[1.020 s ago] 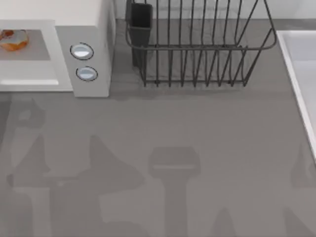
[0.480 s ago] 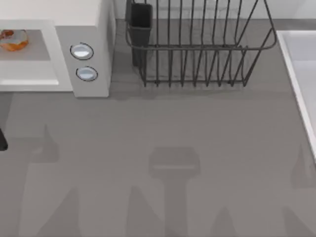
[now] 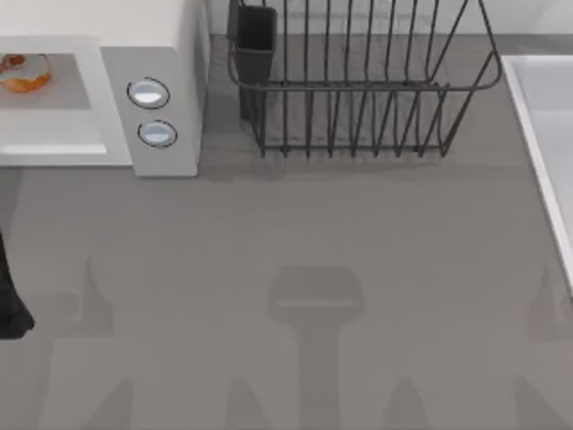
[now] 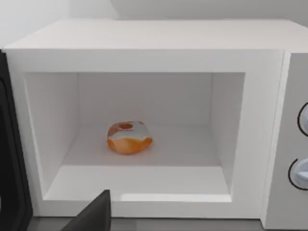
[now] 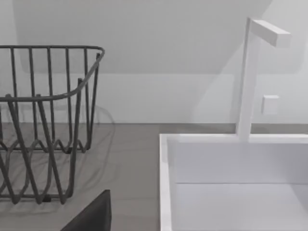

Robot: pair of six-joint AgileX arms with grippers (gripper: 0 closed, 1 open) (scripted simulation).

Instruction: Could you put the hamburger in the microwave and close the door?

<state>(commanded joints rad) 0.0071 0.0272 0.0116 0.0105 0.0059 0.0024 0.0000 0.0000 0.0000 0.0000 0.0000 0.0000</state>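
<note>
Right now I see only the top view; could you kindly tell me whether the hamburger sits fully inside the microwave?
Observer: Yes, the left wrist view shows the hamburger on the cavity floor of the microwave, behind the front lip.
Operator: Is the door shut?
Observer: No, the door stands swung open beside the cavity.
Operator: What is the white rim on my right?
Observer: A sink basin with a white faucet.

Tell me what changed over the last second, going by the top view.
A dark part of the left arm has come into sight at the table's left edge and slid toward the near side; the arm shadows on the table shifted too. The hamburger stayed inside the microwave, whose front is open, and the dish rack did not move.
</note>
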